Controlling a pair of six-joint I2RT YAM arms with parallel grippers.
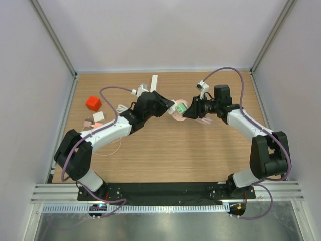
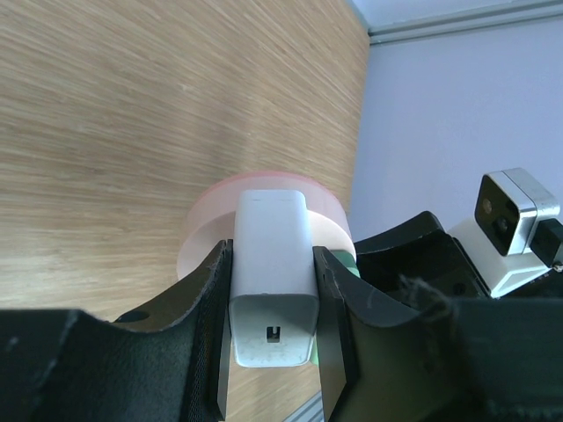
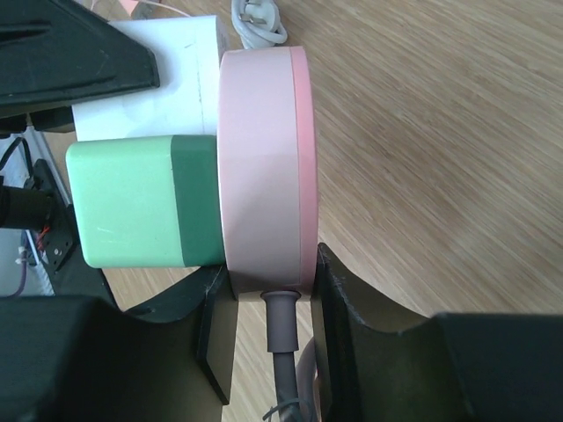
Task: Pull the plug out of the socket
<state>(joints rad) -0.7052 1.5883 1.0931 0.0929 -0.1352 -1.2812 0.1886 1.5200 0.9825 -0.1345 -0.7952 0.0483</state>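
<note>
A round pink socket (image 1: 176, 113) is held off the table between both arms. My right gripper (image 1: 188, 111) is shut on its rim, next to its grey cable (image 3: 283, 338). The right wrist view shows the socket (image 3: 264, 149) edge-on between my fingers (image 3: 266, 281). A green plug (image 3: 141, 204) and a white plug (image 3: 167, 88) sit flush against its left face. My left gripper (image 1: 168, 108) is shut on the white plug (image 2: 273, 281), which reaches to the socket (image 2: 207, 237) in the left wrist view. The green plug (image 1: 181, 107) also shows from above.
A red block (image 1: 93, 103), a small white block (image 1: 98, 116) and pink bits (image 1: 89, 123) lie at the table's left. A white bar (image 1: 154, 82) lies at the back. A coiled white cable (image 3: 259, 22) lies beyond the socket. Walls enclose the table.
</note>
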